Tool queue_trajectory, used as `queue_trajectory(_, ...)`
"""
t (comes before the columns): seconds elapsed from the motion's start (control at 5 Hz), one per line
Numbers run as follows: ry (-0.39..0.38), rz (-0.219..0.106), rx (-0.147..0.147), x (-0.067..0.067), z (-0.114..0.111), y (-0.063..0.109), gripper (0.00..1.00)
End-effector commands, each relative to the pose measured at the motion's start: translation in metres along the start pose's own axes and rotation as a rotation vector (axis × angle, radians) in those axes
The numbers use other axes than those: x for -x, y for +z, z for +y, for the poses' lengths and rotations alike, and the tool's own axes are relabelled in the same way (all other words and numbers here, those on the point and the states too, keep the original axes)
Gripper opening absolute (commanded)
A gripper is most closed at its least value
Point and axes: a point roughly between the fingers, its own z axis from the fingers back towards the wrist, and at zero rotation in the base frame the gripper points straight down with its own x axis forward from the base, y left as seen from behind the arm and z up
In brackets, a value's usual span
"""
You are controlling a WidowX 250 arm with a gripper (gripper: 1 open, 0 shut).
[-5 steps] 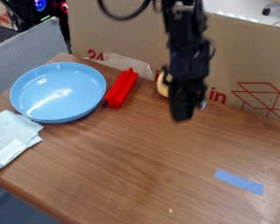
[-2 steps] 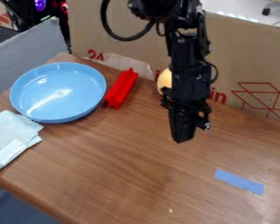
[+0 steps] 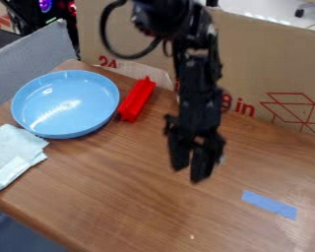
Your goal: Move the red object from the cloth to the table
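Note:
The red object (image 3: 137,98), a bright red bar, lies on the brown table (image 3: 121,192) just right of the blue plate, apart from the cloth. The cloth (image 3: 9,154), pale and wrinkled, sits at the table's left edge with nothing on it. My gripper (image 3: 195,169) hangs from the dark arm over the middle of the table, to the right of and nearer than the red bar. Its fingers (image 3: 181,163) point down and stand apart, with nothing between them.
A round light-blue plate (image 3: 66,104) lies between the cloth and the red bar. A large cardboard box (image 3: 272,69) runs along the back. A strip of blue tape (image 3: 268,204) is stuck to the table at the front right.
The arm has swung from near the box toward the front and slightly left. The gripper's jaws, shut before, now stand apart. The red bar has not moved.

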Motion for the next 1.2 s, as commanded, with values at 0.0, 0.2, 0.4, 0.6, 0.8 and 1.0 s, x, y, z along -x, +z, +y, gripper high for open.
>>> queue_trajectory(0.0,0.049,-0.093,-0.028,-0.02,0.001,0.015,1.0)
queue_trajectory(0.2,0.041,-0.158,-0.034,-0.01,0.012,0.026,1.0)
queue_trajectory(0.4,0.034,-0.21,-0.03,0.007,0.016,0.05,1.0)
queue_trajectory(0.6,0.003,-0.239,-0.05,0.017,0.01,0.054,1.0)
queue_trajectory(0.8,0.006,-0.251,-0.065,0.009,0.02,0.056,1.0)
queue_trajectory(1.0,0.009,-0.246,-0.061,0.009,0.02,0.061,1.0)
